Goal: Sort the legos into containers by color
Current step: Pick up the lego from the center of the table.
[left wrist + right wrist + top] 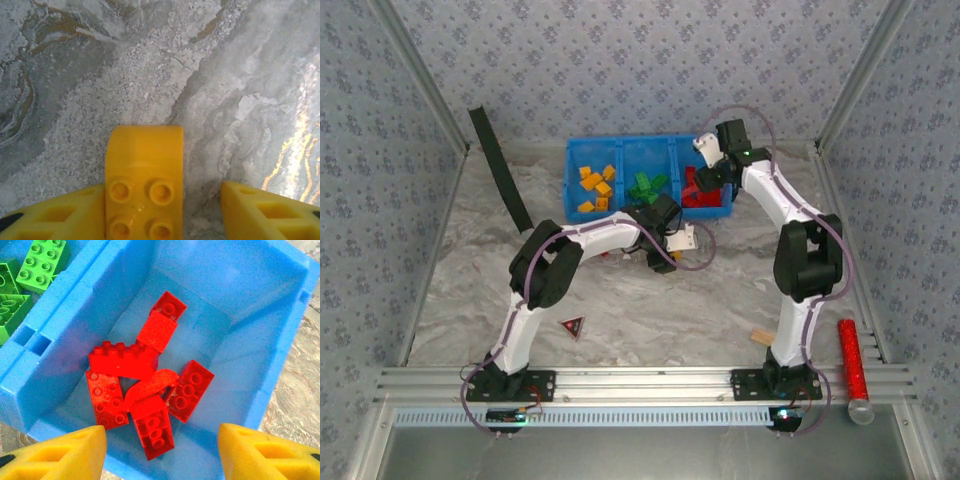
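The blue three-compartment container stands at the back of the table. It holds orange legos on the left, green legos in the middle and red legos on the right. My left gripper is low over the marbled table, open around a yellow lego. The brick touches the left finger, with a gap to the right finger. My right gripper hangs open over the red compartment, above several red legos, with nothing between its fingers.
A dark red-edged triangle lies at front left and a tan block by the right arm's base. A red tube lies at the right edge. A black strip leans at the back left.
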### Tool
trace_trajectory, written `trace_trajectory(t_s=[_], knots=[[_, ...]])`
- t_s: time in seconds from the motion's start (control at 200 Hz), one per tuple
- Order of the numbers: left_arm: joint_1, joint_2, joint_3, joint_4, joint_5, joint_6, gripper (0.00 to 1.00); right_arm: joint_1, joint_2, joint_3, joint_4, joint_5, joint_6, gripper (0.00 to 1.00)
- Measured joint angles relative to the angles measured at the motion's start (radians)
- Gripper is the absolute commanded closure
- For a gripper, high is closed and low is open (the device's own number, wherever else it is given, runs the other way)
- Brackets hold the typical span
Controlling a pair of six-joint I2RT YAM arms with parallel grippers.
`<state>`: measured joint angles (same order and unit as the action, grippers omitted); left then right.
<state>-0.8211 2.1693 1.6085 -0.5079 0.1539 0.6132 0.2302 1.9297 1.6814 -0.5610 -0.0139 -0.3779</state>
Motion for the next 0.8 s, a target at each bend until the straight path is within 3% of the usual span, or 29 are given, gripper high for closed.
trace_trajectory(t_s=[0.075,0.26,0.565,0.8], knots=[[-0.005,0.000,0.001,-0.012,0.002,-0.007,0.64,-0.006,-0.021,-0.022,0.000,0.001,0.008,0.38],[-0.008,0.000,0.003,-0.021,0.003,-0.024,0.76,-0.018,-0.087,-0.079,-0.004,0.008,0.032,0.38],[0.019,-0.082,-0.028,-0.113,-0.013,-0.088,0.81,-0.036,-0.283,-0.238,0.014,0.006,0.079,0.38],[0.174,-0.322,-0.024,-0.189,-0.011,-0.225,0.81,-0.002,-0.467,-0.457,0.072,0.000,0.166,0.36]])
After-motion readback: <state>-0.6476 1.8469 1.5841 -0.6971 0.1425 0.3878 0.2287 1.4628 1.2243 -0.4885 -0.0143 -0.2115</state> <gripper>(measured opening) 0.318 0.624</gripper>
